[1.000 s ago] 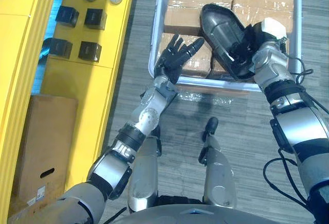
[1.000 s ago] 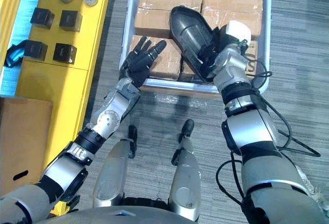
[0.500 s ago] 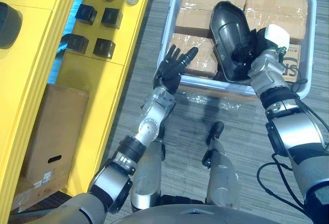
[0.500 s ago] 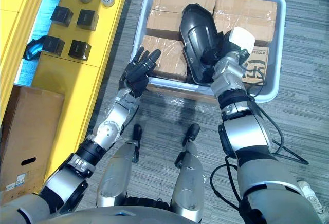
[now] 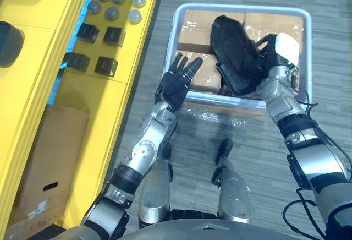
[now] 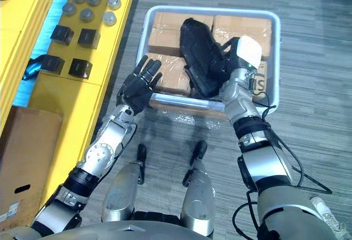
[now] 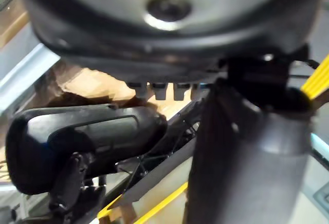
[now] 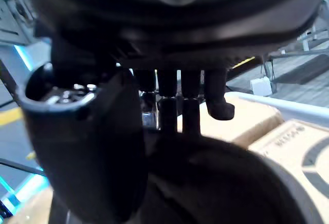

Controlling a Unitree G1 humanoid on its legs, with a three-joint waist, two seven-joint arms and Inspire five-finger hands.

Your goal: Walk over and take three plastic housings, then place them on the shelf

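Plastic housing [image 5: 228, 47] is gripped by the right hand [image 5: 264, 64]; the open left hand [image 5: 176, 84] is nearer the yellow shelf [image 5: 82, 105].

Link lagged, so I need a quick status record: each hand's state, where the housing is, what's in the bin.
left hand: open, fingers spread, by the near-left corner of the bin, holding nothing
right hand: shut on the black plastic housing
plastic housing: held over the bin, above the cardboard boxes
bin: grey, on the floor, packed with cardboard boxes
shelf: yellow, to the robot's left
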